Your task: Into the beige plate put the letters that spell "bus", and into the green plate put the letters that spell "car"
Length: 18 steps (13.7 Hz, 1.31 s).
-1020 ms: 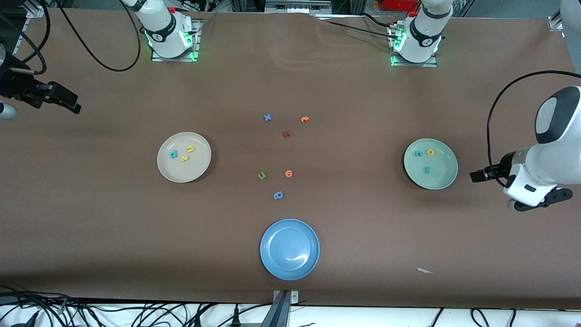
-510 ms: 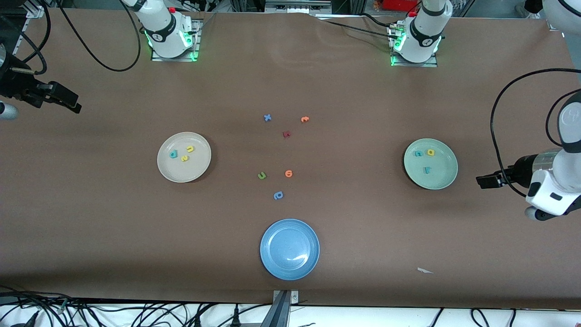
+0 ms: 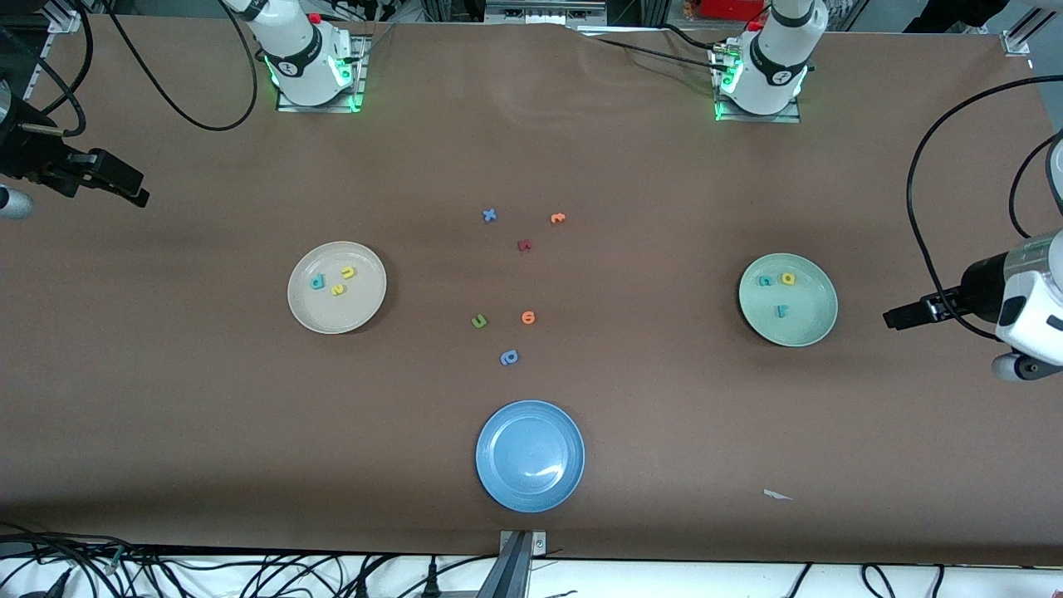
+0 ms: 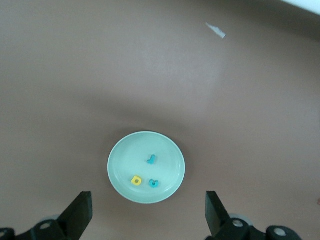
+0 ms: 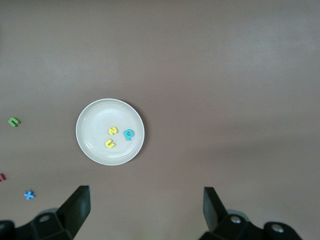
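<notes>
Lying already sorted, the letters that spell "bus" [image 3: 335,280] are seen in the beige plate [image 3: 365,309] and the letters that spell "car" [image 3: 777,290] in the green plate [image 3: 810,328]. Being tiny, light, soft foam, each would best be pinched gently across its flat sides. The left gripper [image 4: 147,212] is held over the desk [image 3: 664,415] beside the green plate, the right gripper [image 5: 145,207] near the beige plate, fingers of both spread wide and empty.

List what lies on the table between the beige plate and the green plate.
In the front view, between the beige plate and green plate: a green u, a blue x, a red letter, two orange letters and another blue letter.
</notes>
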Tool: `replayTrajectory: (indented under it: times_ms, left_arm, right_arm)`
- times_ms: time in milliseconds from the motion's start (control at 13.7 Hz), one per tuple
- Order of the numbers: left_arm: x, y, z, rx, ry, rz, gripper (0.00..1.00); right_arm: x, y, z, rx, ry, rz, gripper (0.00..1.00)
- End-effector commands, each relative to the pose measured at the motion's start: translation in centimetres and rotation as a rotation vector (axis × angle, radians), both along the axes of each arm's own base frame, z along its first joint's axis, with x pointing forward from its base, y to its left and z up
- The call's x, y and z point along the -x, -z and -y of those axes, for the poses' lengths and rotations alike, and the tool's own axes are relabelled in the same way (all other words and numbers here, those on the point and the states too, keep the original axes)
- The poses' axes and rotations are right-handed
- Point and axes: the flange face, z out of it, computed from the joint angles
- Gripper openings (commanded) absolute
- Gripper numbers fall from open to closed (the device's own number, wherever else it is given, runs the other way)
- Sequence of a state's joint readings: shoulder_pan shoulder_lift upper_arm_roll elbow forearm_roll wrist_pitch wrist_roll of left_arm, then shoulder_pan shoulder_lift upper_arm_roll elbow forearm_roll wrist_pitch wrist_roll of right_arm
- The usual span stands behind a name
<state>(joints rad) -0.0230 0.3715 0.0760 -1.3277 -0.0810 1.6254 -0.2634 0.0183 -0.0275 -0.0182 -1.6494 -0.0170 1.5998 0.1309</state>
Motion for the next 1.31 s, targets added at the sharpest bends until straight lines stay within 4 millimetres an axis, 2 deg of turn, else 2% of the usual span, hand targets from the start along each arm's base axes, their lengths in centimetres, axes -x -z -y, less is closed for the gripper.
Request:
replayTrajectory:
  times_ms: [0, 219, 510, 728, 1020, 1238]
  left_arm:
    - [3.8, 0.1, -0.3, 0.035, 0.041, 0.052, 0.99]
    - [4.0, -0.8, 0.3, 0.026, 0.064, 0.07, 1.0]
    - [3.6, -3.7, 0.6, 0.024, 0.091, 0.121, 1.0]
    - [3.6, -3.8, 1.5, 0.021, 0.145, 0.12, 1.0]
    - [3.5, -6.4, 0.9, 0.012, 0.225, 0.166, 1.0]
    - [3.6, -6.8, 0.8, 0.017, 0.22, 0.17, 1.0]
  right_arm:
    - [0.4, -0.3, -0.1, -0.005, 0.009, -0.001, 1.0]
    - [0.5, -0.4, -0.1, -0.005, 0.009, 0.001, 1.0]
    - [0.4, -0.2, -0.1, -0.005, 0.008, -0.002, 1.0]
    - [0.4, -0.3, -0.1, -0.005, 0.008, -0.001, 1.0]
    - [0.4, -0.3, 0.1, -0.004, 0.006, 0.001, 1.0]
    - [0.4, -0.3, 0.1, -0.004, 0.003, 0.001, 1.0]
